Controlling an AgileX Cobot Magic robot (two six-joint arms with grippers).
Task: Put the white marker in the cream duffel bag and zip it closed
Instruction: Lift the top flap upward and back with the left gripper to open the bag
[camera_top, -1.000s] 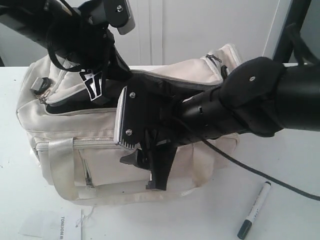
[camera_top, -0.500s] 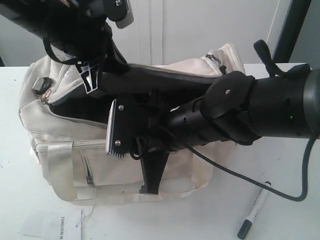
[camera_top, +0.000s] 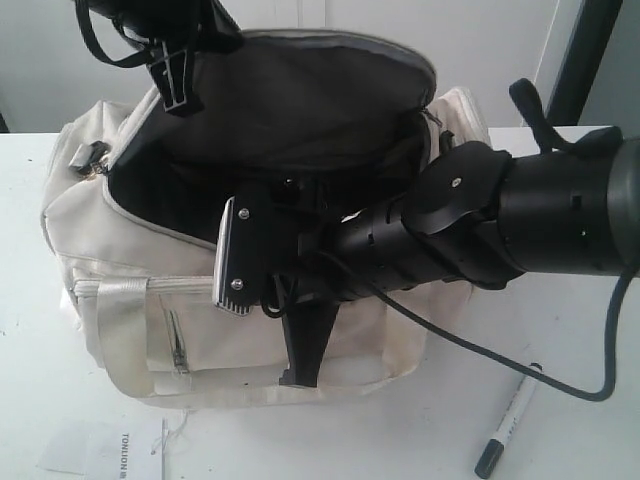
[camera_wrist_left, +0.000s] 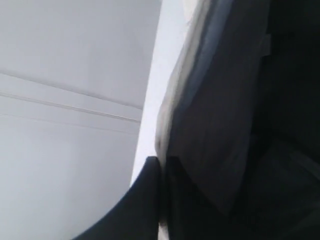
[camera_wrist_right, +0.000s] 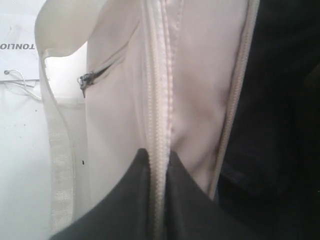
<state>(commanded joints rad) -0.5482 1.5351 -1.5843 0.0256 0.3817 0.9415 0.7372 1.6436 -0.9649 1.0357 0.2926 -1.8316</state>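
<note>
The cream duffel bag (camera_top: 80, 230) takes up most of the left half of the desk (camera_top: 400, 445). Its mouth gapes wide, with the top flap (camera_top: 330, 90) standing upright and showing dark lining. The left claw (camera_top: 178, 75) pinches the flap's rim near its far left end, jaws narrow on the fabric. The right arm lies across the front of the opening. The right claw (camera_wrist_right: 157, 152) is nipped tight on the bag's near zipper edge, the toothed tape running between its two black fingers. So the arm blocks the front of the mouth, while the back of it is unobstructed.

The white marker (camera_top: 508, 420) lies flat on the bare near right part of the desk, well apart from the bag, its dark cap toward the near edge. A black cable (camera_top: 470, 350) loops just above it. A printed paper tag (camera_top: 100, 445) lies by the bag's near left corner.

The desk is smooth and white, with a pale panelled wall (camera_top: 490, 40) behind. The bag is soft matte cloth, and its webbing handle (camera_top: 120, 330) is shiny.
</note>
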